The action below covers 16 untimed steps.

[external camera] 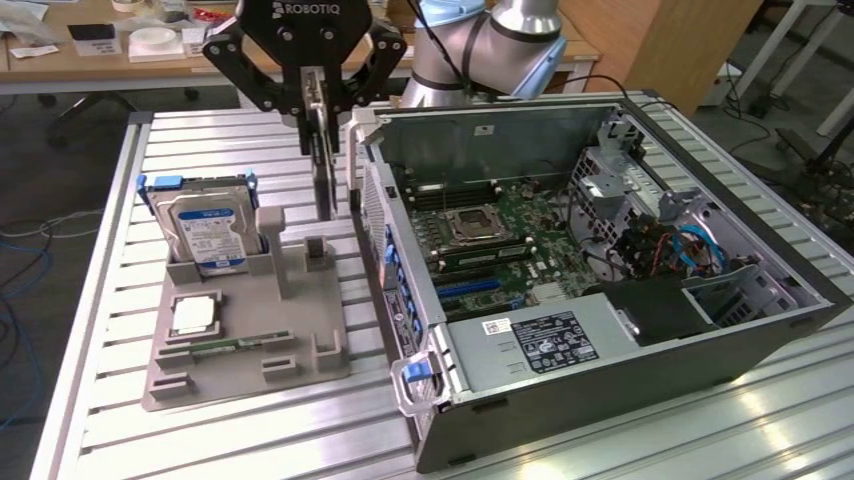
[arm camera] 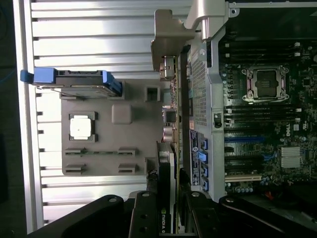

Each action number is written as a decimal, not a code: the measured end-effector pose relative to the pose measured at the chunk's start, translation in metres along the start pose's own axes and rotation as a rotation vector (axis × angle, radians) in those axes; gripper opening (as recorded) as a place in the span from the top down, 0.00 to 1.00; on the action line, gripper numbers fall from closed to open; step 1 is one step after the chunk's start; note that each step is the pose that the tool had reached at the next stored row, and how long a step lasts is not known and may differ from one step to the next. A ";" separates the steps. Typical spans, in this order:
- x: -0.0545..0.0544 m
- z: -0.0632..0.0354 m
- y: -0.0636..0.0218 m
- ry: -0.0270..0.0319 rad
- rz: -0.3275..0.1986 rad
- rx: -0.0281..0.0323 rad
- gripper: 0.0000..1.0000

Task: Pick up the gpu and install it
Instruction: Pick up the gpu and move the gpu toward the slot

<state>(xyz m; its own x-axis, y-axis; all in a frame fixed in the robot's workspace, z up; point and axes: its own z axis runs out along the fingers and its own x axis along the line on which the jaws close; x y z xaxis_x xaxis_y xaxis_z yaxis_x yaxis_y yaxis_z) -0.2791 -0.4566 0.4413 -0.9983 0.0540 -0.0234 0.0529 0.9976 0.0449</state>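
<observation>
My gripper (external camera: 318,100) hangs above the gap between the grey parts holder and the open computer case, shut on the gpu (external camera: 323,170). The card hangs edge-on and upright below the fingers, its lower end a little above the holder's back right corner and close to the case's outer wall. The wrist view has the gpu (arm camera: 171,144) edge-on running away from my gripper (arm camera: 167,214), with its silver bracket (arm camera: 171,34) at the far end beside the case's rear panel. The motherboard (external camera: 494,240) lies exposed inside the case.
The grey holder (external camera: 314,345) keeps a hard drive (external camera: 207,230) with a blue-white label standing upright, a square silver chip (external camera: 194,315) and a small green memory stick (external camera: 230,347). The case (external camera: 641,390) fills the exterior view's right of the slatted aluminium table (external camera: 200,440).
</observation>
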 end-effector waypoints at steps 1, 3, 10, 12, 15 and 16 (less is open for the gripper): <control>-0.002 0.0000 0.0001 0.0000 0.000 -0.0001 0.74; -0.005 0.0001 0.0003 0.0001 0.000 -0.0003 0.74; -0.021 0.0005 0.0011 0.0001 0.000 -0.0016 0.74; -0.026 0.0007 0.0014 0.0001 0.000 -0.0019 0.74; -0.033 0.0009 0.0018 0.0001 0.000 -0.0022 0.74; -0.036 0.0009 0.0019 0.0001 0.000 -0.0022 0.74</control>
<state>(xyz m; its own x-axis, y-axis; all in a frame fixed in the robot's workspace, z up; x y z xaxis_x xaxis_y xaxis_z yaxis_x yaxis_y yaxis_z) -0.2431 -0.4566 0.4413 -0.9983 0.0541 -0.0232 0.0530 0.9975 0.0471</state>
